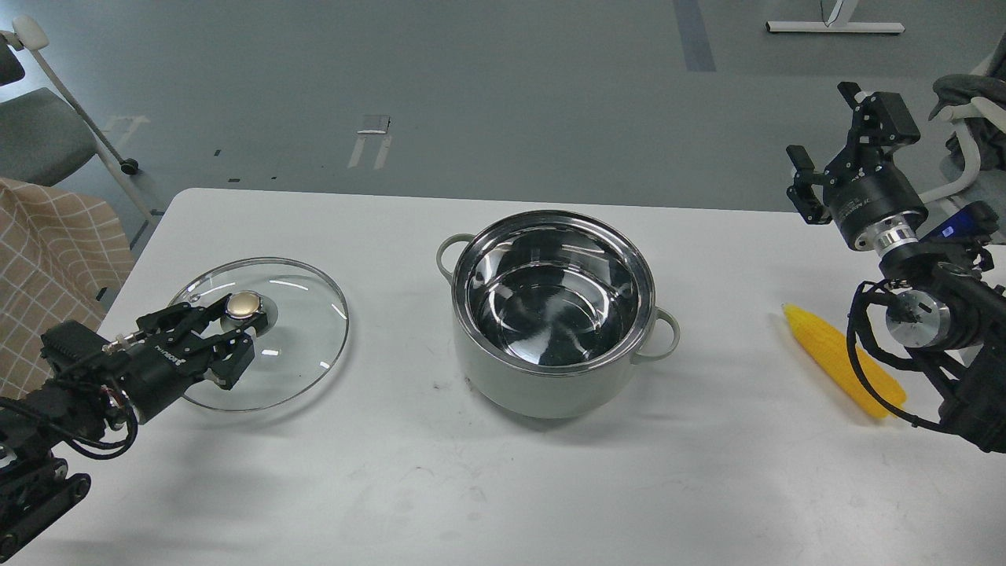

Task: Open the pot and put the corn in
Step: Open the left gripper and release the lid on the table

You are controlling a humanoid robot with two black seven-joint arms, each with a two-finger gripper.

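Note:
The pale grey-green pot (542, 389) stands open in the middle of the white table (503, 487), its shiny steel inside empty. Its glass lid (302, 346) with the gold knob (245, 304) lies low at the table's left, at or just above the surface. My left gripper (250, 338) is shut on the knob. The yellow corn (833, 354) lies on the table at the right, partly behind my right arm's cable. My right gripper (819, 119) is open and empty, raised above the table's far right edge, well beyond the corn.
A tan checkered cloth (55, 251) hangs by the table's left edge. A grey chair (39, 134) stands at the far left. Another chair (971, 110) stands behind my right arm. The grey floor lies beyond the table's far edge.

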